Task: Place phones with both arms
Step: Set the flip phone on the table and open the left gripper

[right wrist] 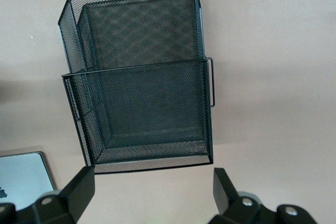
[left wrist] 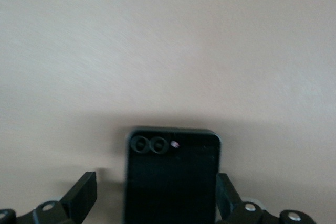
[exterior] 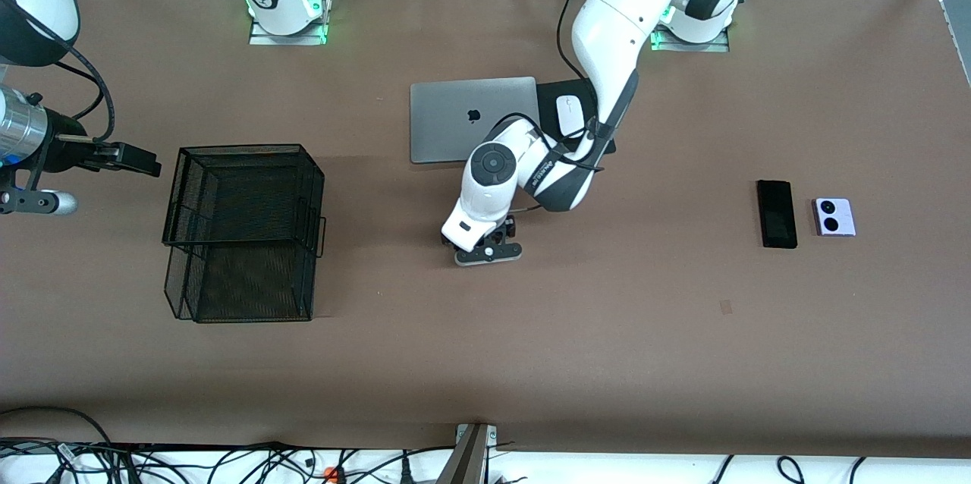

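My left gripper (exterior: 485,247) is low over the middle of the table, nearer to the front camera than the laptop. In the left wrist view it (left wrist: 156,195) is open, and the small dark grey flip phone (left wrist: 173,174) lies between its fingers (left wrist: 83,193), with a gap on one side. The gripper hides that phone in the front view. The long black slab phone (exterior: 777,213) and the lavender-white phone (exterior: 834,216) lie side by side toward the left arm's end. My right gripper (exterior: 144,161) is open and empty, up beside the black mesh basket (exterior: 243,152).
The mesh basket (right wrist: 207,108) has two open compartments and stands toward the right arm's end. A silver laptop (exterior: 470,127) lies closed mid-table, with a white mouse (exterior: 568,114) on a black pad (exterior: 552,93) beside it. Cables run along the table's front edge.
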You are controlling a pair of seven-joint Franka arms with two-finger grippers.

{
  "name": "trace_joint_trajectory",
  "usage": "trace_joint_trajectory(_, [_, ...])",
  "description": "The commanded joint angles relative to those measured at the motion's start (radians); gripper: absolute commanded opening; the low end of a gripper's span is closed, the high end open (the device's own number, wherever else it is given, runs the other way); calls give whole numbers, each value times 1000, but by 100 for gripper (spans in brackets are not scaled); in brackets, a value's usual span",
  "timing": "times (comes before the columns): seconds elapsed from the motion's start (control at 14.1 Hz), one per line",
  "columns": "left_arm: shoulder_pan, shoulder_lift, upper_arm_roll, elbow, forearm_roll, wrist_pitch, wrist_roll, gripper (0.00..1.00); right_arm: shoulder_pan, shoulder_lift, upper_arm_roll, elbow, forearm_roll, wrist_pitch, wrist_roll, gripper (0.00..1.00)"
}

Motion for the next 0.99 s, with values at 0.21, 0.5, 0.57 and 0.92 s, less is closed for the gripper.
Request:
trace_joint_trajectory(0.21, [166,-204,1,-21,-5,-408,230,100,-1,-1,1,5,8,-15,9,100])
trace_joint_trajectory(0.5, [260,-320,20,-146,88,-593,431,100,10,-1,3,7,0,-17,11,100])
trace_joint_trajectory(0.57, [295,-369,18,-218,128,-586,486,100,15,-1,3,7,0,-15,11,100])
trace_joint_trajectory(0.92, [467,-604,18,-602,262,-423,764,100,149,15,4,7,11,3,69,100])
